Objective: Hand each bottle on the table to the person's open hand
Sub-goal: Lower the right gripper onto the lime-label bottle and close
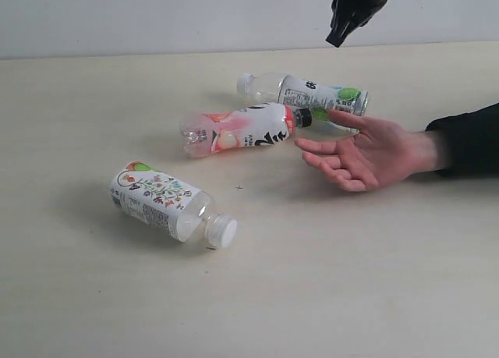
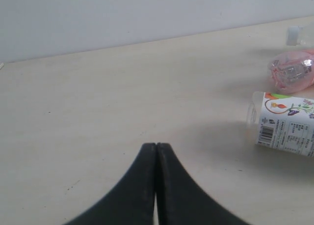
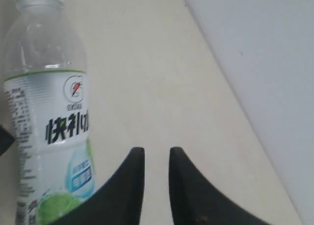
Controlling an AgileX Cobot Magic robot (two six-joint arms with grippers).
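Observation:
Three bottles lie on the table. The squat floral bottle is at the front left, the pink-white bottle with a black cap is in the middle, and a white-capped green-label bottle is behind it. A fourth bottle is not in view. The person's open hand rests palm up beside the black cap. My right gripper hangs above the back bottle, slightly open and empty, with that bottle beside it. My left gripper is shut on nothing, left of the floral bottle and the pink bottle.
A pale wall runs along the table's far edge. The person's black sleeve lies on the right side of the table. Bare tabletop stretches across the front and the far left.

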